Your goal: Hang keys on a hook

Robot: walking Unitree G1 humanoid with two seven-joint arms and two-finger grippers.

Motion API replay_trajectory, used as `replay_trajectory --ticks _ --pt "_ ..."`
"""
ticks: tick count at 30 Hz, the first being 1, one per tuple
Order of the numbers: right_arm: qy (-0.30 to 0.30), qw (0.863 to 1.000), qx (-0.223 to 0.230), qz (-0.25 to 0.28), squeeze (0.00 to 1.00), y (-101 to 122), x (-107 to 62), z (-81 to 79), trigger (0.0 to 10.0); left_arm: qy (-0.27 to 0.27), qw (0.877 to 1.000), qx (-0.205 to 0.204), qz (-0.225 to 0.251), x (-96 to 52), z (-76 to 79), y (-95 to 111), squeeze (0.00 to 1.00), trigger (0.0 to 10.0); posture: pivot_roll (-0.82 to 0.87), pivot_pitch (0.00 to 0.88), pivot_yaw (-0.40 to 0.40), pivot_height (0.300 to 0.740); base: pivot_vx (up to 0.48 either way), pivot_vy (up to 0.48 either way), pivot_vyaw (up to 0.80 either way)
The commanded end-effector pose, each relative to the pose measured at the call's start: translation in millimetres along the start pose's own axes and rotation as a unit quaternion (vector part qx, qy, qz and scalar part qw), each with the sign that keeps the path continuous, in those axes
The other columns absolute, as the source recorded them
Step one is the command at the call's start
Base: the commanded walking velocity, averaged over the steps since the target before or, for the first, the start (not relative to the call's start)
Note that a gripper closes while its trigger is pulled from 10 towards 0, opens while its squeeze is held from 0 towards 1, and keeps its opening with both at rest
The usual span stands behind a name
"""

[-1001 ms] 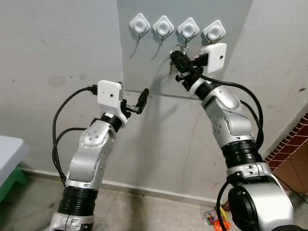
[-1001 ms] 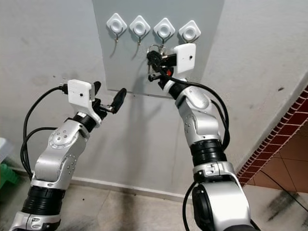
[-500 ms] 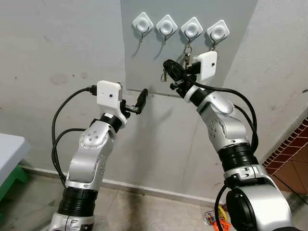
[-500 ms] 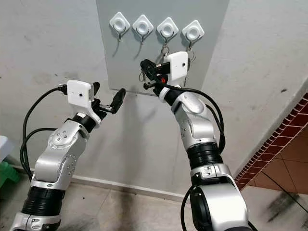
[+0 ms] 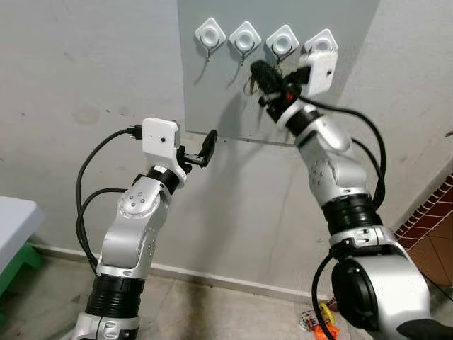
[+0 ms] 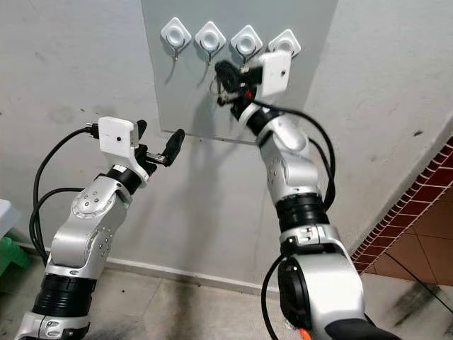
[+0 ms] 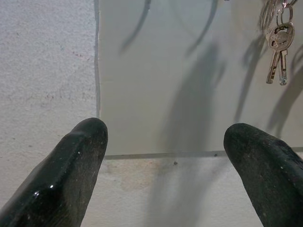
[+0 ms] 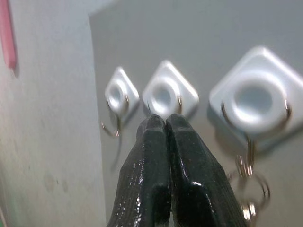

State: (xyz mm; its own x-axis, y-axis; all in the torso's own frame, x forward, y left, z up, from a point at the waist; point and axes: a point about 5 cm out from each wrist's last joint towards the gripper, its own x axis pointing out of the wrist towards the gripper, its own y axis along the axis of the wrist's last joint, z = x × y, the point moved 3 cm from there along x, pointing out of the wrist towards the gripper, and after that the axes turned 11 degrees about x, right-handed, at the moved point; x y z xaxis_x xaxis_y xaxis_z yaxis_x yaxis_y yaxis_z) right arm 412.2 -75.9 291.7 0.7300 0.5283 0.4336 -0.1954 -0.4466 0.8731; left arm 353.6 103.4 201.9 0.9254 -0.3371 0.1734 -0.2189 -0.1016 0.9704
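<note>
A: Four hooks [image 5: 210, 33], head view. What step are you on?
B: Hanging. Your right end effector [image 5: 260, 71] is up beside the second hook [image 5: 245, 37] with the keys [image 5: 249, 86] dangling just under it, not yet hung. Next, slip the ring over that hook.
A: Left wrist?
B: Left end effector [image 7: 168, 137] is spread wide and empty, facing the grey panel [image 7: 156, 71].
A: Right wrist?
B: Fingers [image 8: 184, 165] are pressed together and aimed at the second hook. I judge they're pinching the keys.

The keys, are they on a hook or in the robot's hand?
In the robot's hand. The keys dangle against the grey board, and their ring is below a white hook; the right gripper beside it is shut, holding the ring.
</note>
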Motion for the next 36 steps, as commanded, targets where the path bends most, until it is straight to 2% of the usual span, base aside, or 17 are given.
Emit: replay_trajectory --ticks 1,15,36 --pt "0.015 1.0 0.006 0.021 0.0 12.4 8.8 -5.7 10.0 0.005 1.0 0.0 0.004 1.1 -1.4 3.9 0.0 10.0 0.0 0.0 -0.03 0.74 0.0 0.0 0.0" --pt "0.022 0.999 0.021 0.031 0.0 20.6 25.0 -10.9 10.0 0.011 1.0 -0.006 0.004 0.3 -2.6 4.6 0.0 10.0 0.01 0.0 -0.037 0.74 0.0 0.0 0.0" --pt "0.014 0.999 0.046 0.007 0.0 10.8 29.5 -4.5 10.0 0.015 1.0 -0.009 0.003 -1.4 -2.2 5.2 0.0 10.0 0.02 0.0 -0.044 0.74 0.0 0.0 0.0"
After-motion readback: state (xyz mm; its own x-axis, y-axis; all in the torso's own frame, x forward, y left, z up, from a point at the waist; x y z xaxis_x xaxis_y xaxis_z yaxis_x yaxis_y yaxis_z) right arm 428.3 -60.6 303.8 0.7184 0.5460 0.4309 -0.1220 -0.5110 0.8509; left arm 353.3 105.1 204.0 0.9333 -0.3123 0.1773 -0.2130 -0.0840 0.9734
